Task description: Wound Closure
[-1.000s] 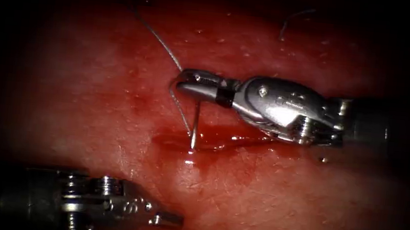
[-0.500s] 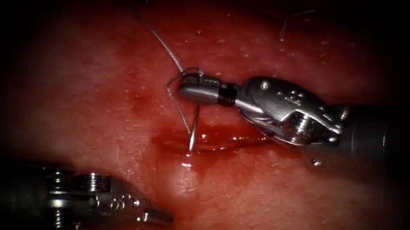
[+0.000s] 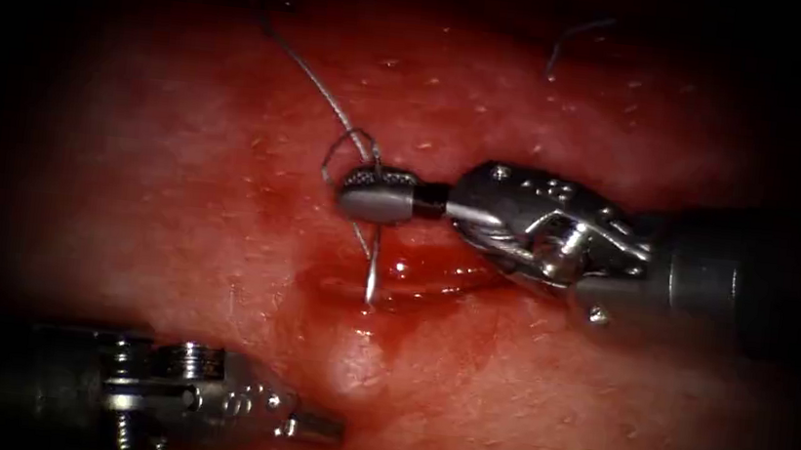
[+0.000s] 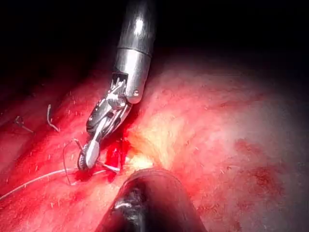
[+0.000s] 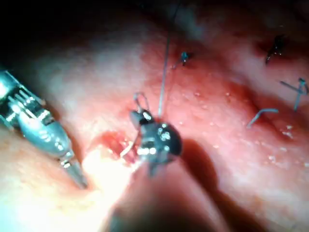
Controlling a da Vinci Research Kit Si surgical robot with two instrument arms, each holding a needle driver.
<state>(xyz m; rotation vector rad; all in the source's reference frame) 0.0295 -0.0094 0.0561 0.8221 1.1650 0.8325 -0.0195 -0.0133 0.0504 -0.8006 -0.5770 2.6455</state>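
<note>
We read no lettering or maker's mark on either tool or anywhere on the tissue [image 3: 181, 165]. The surface is wet, reddish pork belly with fine pale hairs; a pool of red fluid [image 3: 415, 275] lies in the cut [image 3: 435, 275].

The right tool [image 3: 376, 193] enters from the right, its jaws closed on the needle [image 3: 374, 262] at the upper part of its curve. The needle hangs down from the jaws and its lower end enters the tissue at the left end of the cut. The thread [image 3: 312, 74] runs from the jaws up and to the left across the tissue, with a small loop beside the jaw tips.

The left tool [image 3: 317, 429] sits low on the left, well apart from the cut, holding nothing; its jaws appear closed. A cut end of thread [image 3: 570, 45] lies far up on the right.

Open tissue surrounds both tools; the frame edges fall dark.
</note>
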